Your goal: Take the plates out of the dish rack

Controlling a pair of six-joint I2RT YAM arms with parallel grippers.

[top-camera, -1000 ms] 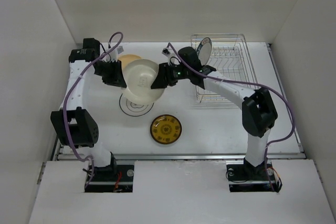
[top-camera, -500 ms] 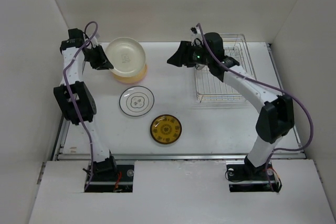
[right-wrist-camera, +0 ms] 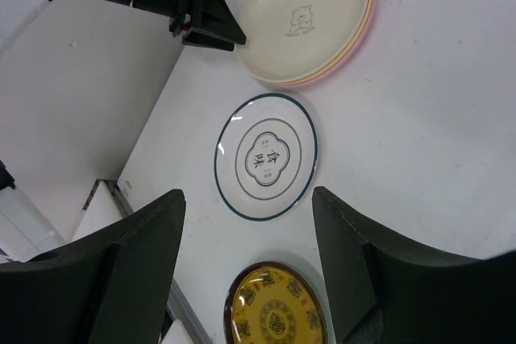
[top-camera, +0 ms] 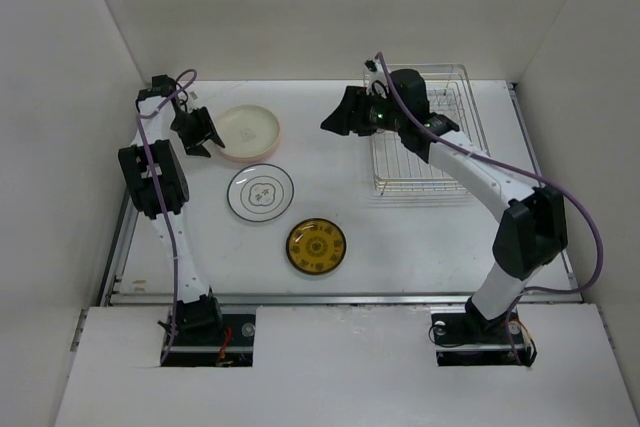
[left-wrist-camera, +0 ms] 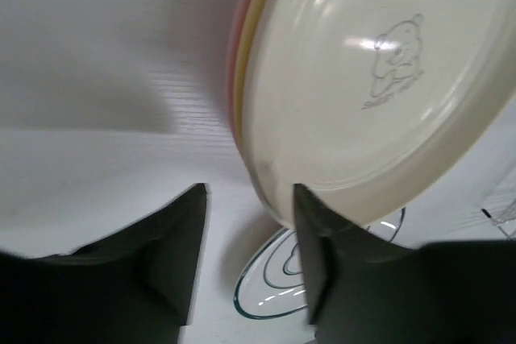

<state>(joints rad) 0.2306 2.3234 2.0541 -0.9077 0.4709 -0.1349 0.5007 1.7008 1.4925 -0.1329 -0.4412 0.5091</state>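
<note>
A cream plate (top-camera: 248,128) with a bear drawing lies on top of a pale yellow and a pink plate at the back left; it also shows in the left wrist view (left-wrist-camera: 379,94) and the right wrist view (right-wrist-camera: 306,18). My left gripper (top-camera: 197,133) (left-wrist-camera: 246,223) is open and empty, just left of that stack's rim. My right gripper (top-camera: 335,117) (right-wrist-camera: 247,195) is open and empty, in the air left of the dish rack (top-camera: 440,162). The rack's visible part holds no plate; my right arm hides its back left corner.
A white plate with a dark ring (top-camera: 260,192) (right-wrist-camera: 266,155) (left-wrist-camera: 274,283) lies in front of the stack. A mustard patterned plate (top-camera: 317,246) (right-wrist-camera: 278,308) lies nearer the front edge. White walls close in the left, back and right.
The left gripper took the cream plate from the right gripper, carried it to the back left, set it on the stack and let go. The right gripper drew back towards the rack.
</note>
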